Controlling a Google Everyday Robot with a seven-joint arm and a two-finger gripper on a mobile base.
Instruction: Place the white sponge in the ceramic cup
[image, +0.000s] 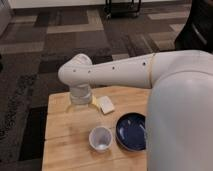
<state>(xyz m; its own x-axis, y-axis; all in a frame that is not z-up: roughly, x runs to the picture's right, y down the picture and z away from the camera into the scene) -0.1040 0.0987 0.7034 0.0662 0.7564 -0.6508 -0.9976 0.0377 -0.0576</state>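
White sponge (105, 104) lies flat on the wooden desk (65, 127), just beside the arm's downturned wrist (80, 94). The pincer, hidden below that wrist, is spread and holds nothing. Ceramic cup (101, 138) stands upright nearer the camera (close beside the dark blue dish (132, 131)), apart from the sponge

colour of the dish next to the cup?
The dish is dark blue, camera view. The gripper is raised beside the white sponge.
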